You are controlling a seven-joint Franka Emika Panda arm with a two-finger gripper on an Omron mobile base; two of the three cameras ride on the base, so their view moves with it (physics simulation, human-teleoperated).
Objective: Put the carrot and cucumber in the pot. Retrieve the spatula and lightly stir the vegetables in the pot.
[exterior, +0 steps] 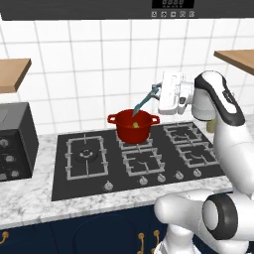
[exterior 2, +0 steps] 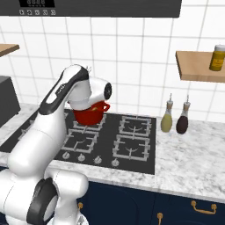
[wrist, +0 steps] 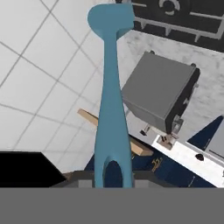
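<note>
I see the round, deep red pot (exterior: 134, 127) upright on the back middle burner, a small yellow-green cucumber piece (exterior: 135, 125) inside. The slim blue-grey spatula (exterior: 144, 102) slants down into its mouth, handle raised to the right. I can't make out the carrot.

The pot (exterior: 134, 126) looks like smooth red enamel with a slight sheen, and the spatula (wrist: 112, 94) like matt blue plastic. The counter (exterior 2: 189, 154) is mottled grey marble, the hob (exterior: 89, 171) matt black, the shelf (exterior 2: 197, 66) pale wood and the wall (exterior: 99, 64) glossy white tile.
</note>
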